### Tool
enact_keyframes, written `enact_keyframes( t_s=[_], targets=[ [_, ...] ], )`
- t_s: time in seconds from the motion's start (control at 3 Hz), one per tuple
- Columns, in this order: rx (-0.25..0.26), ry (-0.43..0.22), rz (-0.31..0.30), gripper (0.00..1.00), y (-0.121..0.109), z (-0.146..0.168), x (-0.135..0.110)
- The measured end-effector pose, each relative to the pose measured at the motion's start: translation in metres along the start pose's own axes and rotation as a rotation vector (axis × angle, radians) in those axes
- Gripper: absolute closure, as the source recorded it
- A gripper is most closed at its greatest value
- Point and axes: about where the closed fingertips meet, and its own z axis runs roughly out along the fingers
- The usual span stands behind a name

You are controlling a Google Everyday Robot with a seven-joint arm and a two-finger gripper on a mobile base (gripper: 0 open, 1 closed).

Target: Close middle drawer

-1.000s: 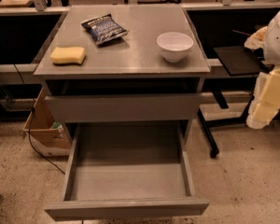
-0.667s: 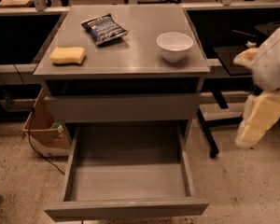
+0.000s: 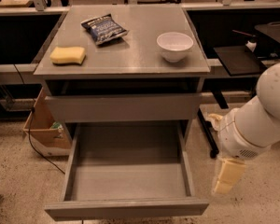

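The middle drawer [image 3: 126, 208] is pulled far out of the grey cabinet [image 3: 121, 69]. Its plain front strip lies near the bottom edge of the view, and its deep tray [image 3: 126, 171] is bare inside. Above it, a taller grey drawer front [image 3: 123, 107] sits nearly flush with the cabinet. My gripper [image 3: 226, 177], cream-coloured and pointing down, hangs from the white arm [image 3: 256, 120] just right of the open drawer's right front corner. It is apart from the drawer and holds nothing that I can see.
On the cabinet top lie a yellow sponge [image 3: 67, 55], a dark chip bag [image 3: 104, 28] and a white bowl [image 3: 175, 45]. A cardboard box [image 3: 44, 129] stands on the floor at the left. A black stand with a tray [image 3: 235, 59] is at the right.
The arm has swung down and to the left, bringing the gripper lower and closer to the open drawer's right side. The drawer has not moved.
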Motion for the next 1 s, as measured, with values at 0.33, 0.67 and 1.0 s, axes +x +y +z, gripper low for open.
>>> enact_keyframes(
  t_s=[0.33, 0.67, 1.0],
  targets=[
    [0.000, 0.000, 0.000, 0.00, 0.000, 0.000, 0.000],
    [-0.016, -0.011, -0.006, 0.00, 0.009, 0.016, 0.000],
    [-0.047, -0.032, -0.015, 0.00, 0.029, 0.062, 0.000]
  ],
)
